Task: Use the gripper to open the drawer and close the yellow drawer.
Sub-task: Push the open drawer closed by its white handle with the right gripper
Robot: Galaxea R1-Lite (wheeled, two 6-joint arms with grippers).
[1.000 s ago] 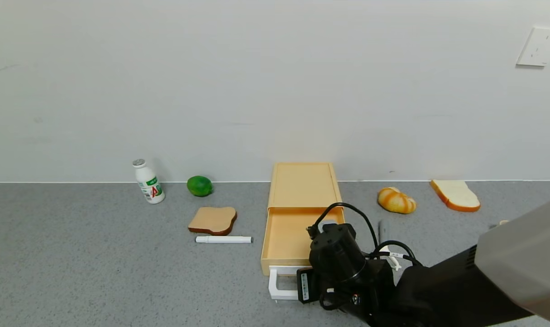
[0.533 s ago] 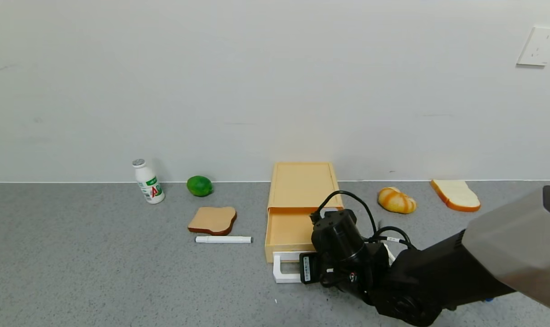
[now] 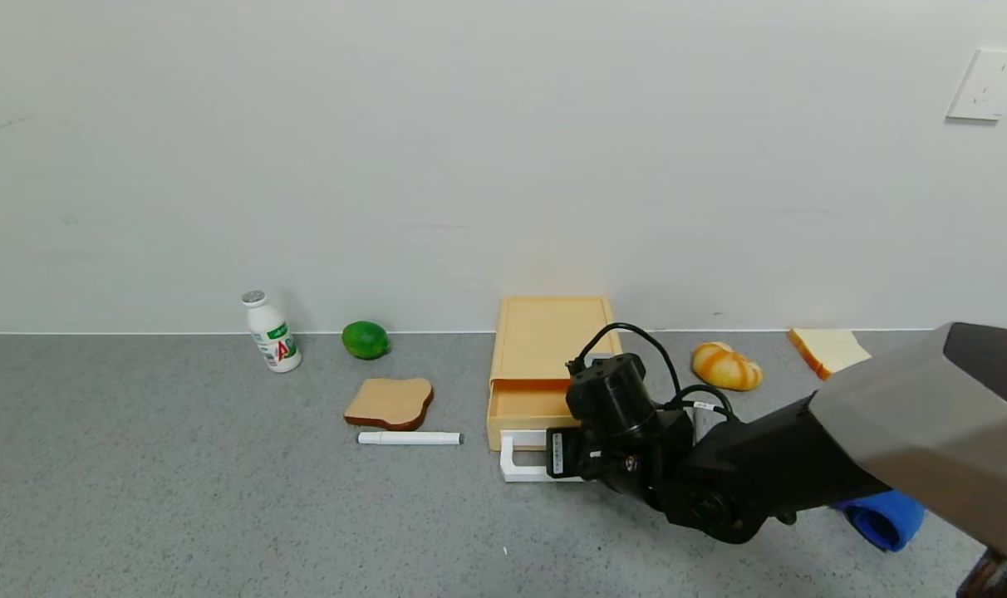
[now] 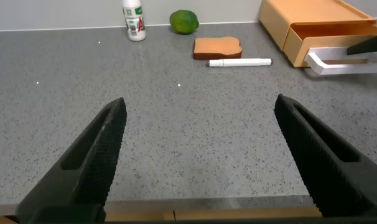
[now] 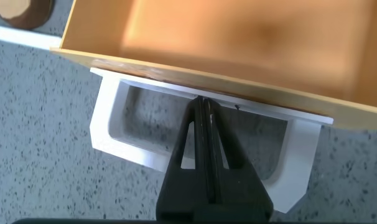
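Observation:
The pale yellow drawer (image 3: 553, 336) lies at mid-table against the wall, its tray out only a short way. The white loop handle (image 3: 516, 465) points toward me. My right gripper (image 3: 572, 455) is shut and empty. In the right wrist view the closed fingers (image 5: 204, 109) lie over the white handle (image 5: 123, 146), tips inside the loop against the tray's front wall (image 5: 238, 81). My left gripper (image 4: 200, 106) is open and empty, high over the table's near edge, far from the drawer (image 4: 313, 18).
A white bottle (image 3: 271, 332), a lime (image 3: 365, 340), a brown toast slice (image 3: 390, 403) and a white marker (image 3: 410, 438) lie left of the drawer. A bread roll (image 3: 725, 366) and a white bread slice (image 3: 827, 349) lie right. A blue object (image 3: 881, 517) sits under my right arm.
My right gripper has moved toward the wall with its tips against the tray front. The tray has slid back into the box, and much less of it shows.

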